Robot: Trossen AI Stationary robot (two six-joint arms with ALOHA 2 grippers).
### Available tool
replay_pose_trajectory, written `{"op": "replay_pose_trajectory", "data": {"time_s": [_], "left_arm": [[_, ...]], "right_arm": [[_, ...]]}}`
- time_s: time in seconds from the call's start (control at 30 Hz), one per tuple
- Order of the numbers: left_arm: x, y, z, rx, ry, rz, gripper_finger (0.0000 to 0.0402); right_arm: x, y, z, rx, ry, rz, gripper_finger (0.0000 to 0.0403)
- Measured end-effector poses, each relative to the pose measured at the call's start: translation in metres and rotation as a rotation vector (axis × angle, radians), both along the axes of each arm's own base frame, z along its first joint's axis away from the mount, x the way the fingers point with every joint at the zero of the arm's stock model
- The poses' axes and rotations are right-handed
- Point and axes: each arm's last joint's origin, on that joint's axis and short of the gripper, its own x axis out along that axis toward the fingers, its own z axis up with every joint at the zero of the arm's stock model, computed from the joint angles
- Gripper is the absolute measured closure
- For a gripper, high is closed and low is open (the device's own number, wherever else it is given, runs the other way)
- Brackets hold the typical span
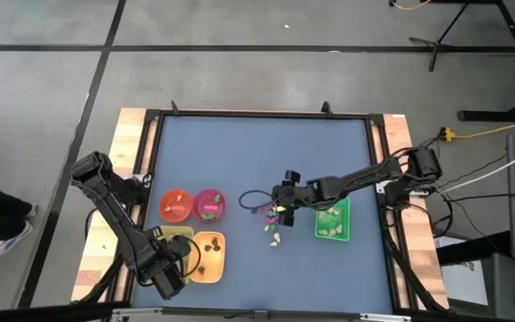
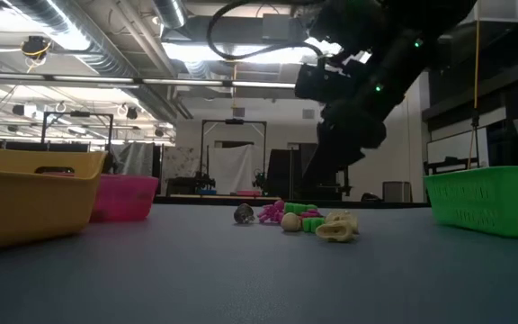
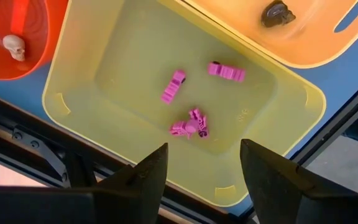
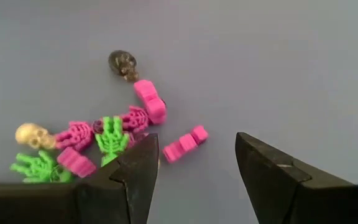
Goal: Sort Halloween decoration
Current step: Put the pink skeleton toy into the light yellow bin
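Your right gripper [image 4: 191,171] hangs over the middle of the bench [image 1: 257,152] with its two fingers apart and nothing between them. Its wrist view gives you the pile of trinkets [image 4: 104,134] in detail: a magenta piece [image 4: 185,144] lies on the bench between the fingertips, green skeletons [image 4: 112,138] and magenta skeletons [image 4: 74,134] are tangled just beside it, a cream skull [image 4: 28,134] sits at the edge of the pile, and a dark brown skull [image 4: 123,64] lies a little apart. In the high view the same pile is only small coloured specks [image 1: 274,224], but there you see the green tray [image 1: 333,220] just beside it, on the side of the right arm. Your left gripper [image 3: 202,168] waits at the near left corner, fingers also apart and empty, over the pale yellow tray [image 3: 272,99]. Its wrist view shows the contents: three magenta trinkets [image 3: 188,124] in that tray, a dark piece [image 3: 277,14] in the darker yellow tray [image 3: 316,43], and a cream skull [image 3: 13,46] in the orange bowl [image 3: 36,56]. The low view shows you the pink bowl [image 2: 124,198] beside a yellow tray [image 2: 30,193].
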Motion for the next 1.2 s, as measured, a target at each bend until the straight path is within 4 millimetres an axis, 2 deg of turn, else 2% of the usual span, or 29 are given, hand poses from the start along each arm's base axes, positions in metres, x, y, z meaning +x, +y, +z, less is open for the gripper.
{"op": "replay_pose_trajectory", "data": {"time_s": [0.4, 0.6, 1.07, 1.2], "left_arm": [[0.001, 0.0, 0.0, 0.009, -0.018, 0.048, 0.0217], [0.001, -0.001, 0.0, 0.005, -0.023, 0.049, 0.0217], [0.002, -0.001, 0.0, 0.007, -0.032, 0.049, 0.0217], [0.003, -0.001, 0.0, 0.033, -0.082, 0.048, 0.0217]], "right_arm": [[0.01, 0.001, -0.028, 0.01, 0.013, -0.03, 0.0189], [0.012, 0.001, -0.033, 0.006, 0.022, -0.032, 0.0196], [0.009, 0.002, -0.036, 0.017, 0.058, -0.015, 0.0346], [0.009, 0.002, -0.035, 0.025, 0.057, -0.009, 0.0379]]}}
